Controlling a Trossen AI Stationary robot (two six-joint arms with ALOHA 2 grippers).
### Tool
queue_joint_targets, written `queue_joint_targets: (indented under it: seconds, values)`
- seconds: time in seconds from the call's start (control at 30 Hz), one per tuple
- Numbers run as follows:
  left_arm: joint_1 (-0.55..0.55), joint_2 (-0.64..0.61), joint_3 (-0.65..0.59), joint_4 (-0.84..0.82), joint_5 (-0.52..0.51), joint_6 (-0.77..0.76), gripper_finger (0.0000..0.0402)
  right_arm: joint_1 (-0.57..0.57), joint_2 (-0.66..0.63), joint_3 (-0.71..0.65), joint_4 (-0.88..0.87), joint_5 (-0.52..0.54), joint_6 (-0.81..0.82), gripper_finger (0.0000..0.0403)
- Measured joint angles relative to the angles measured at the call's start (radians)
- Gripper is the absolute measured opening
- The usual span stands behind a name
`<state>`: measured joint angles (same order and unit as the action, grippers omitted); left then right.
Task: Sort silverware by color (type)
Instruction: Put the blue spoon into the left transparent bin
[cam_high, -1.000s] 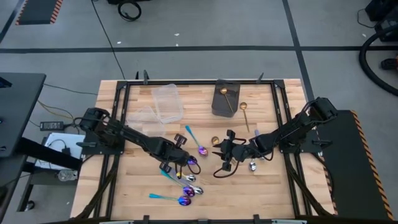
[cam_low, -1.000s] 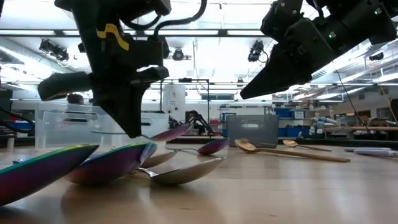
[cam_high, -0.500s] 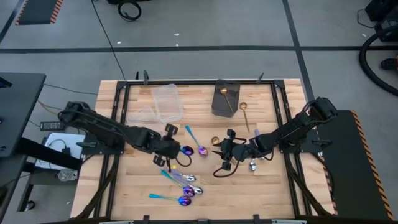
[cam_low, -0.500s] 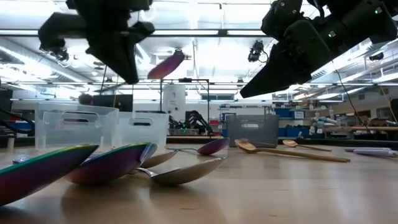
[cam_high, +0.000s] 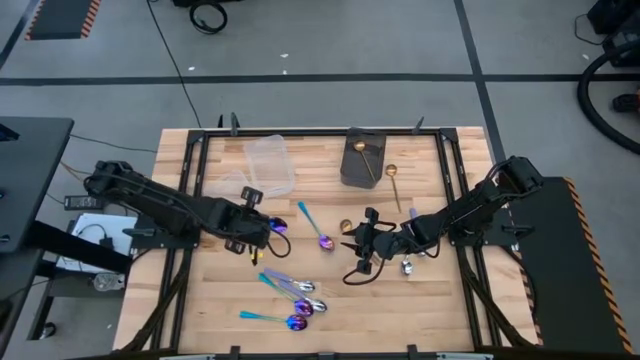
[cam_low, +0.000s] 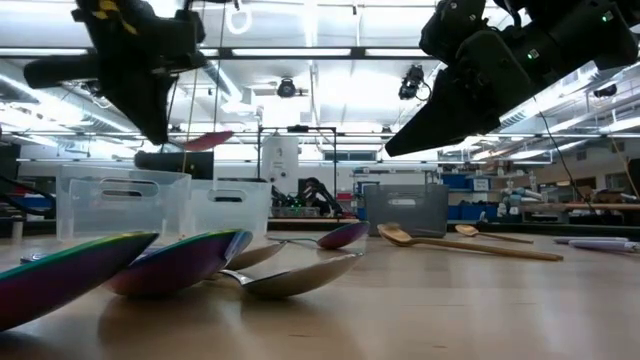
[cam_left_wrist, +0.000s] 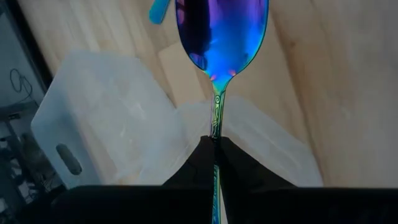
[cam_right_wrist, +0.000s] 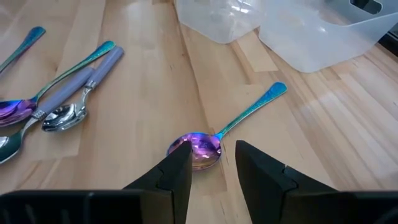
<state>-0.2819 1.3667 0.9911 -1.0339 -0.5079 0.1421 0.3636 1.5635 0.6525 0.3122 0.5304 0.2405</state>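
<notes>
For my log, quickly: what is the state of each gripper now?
Left gripper: closed, holding an iridescent spoon by its handle.
Right gripper: open, holding nothing.

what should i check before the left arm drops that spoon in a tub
1. Grip: left gripper is shut on the iridescent spoon, handle pinched between the fingertips. ok
2. Spoon clear of the table: it hangs in the air in the low view. ok
3. Position over a clear tub: in the high view the spoon is short of the tubs, over bare wood. not ok
4. Which tub takes this colour: both look empty in the high view; nothing marks them. cannot tell
5. Right gripper: open, hovering mid-table by another iridescent spoon, apart from the left arm's path. ok
</notes>
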Motion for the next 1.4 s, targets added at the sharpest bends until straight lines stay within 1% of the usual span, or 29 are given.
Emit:
queue_joint_targets:
  seconds: [0.2,0.3,0.47,0.53,0.73,0.93,1.03,1.17,1.33,1.4]
  values:
    - [0.034,-0.107,-0.067,0.013,-0.014,0.011,0.0012,0.000,0.000,0.000,0.007,0.000,0.000,0.0133]
    - [0.057,-0.154,-0.108,0.012,-0.013,0.061,0.0012,0.000,0.000,0.000,0.012,0.000,-0.006,0.0133]
    - [0.118,-0.204,-0.173,0.007,-0.006,0.193,0.0011,0.000,0.001,0.000,0.021,0.000,-0.008,0.0133]
    - [0.157,-0.209,-0.181,0.011,-0.003,0.209,0.0006,0.000,0.001,0.000,0.023,-0.001,-0.008,0.0133]
    - [0.256,-0.239,-0.182,-0.020,0.081,0.232,0.0005,0.001,0.001,0.000,0.024,-0.002,-0.008,0.0133]
    - [0.266,-0.240,-0.182,-0.024,0.106,0.282,0.0002,0.001,0.001,0.000,0.012,-0.008,-0.008,0.0133]
    - [0.266,-0.250,-0.182,-0.051,0.140,0.289,0.0001,0.001,0.001,0.000,0.015,-0.008,-0.008,0.0133]
    - [0.271,-0.271,-0.182,-0.094,0.147,0.289,0.0001,0.001,0.001,0.000,0.015,-0.009,-0.005,0.0133]
    - [0.307,-0.275,-0.184,-0.099,0.164,0.290,0.0001,0.001,0.001,0.000,0.027,-0.011,-0.006,0.0133]
    - [0.322,-0.275,-0.211,-0.062,0.166,0.298,0.0001,0.001,0.001,0.000,0.032,-0.011,-0.006,0.0133]
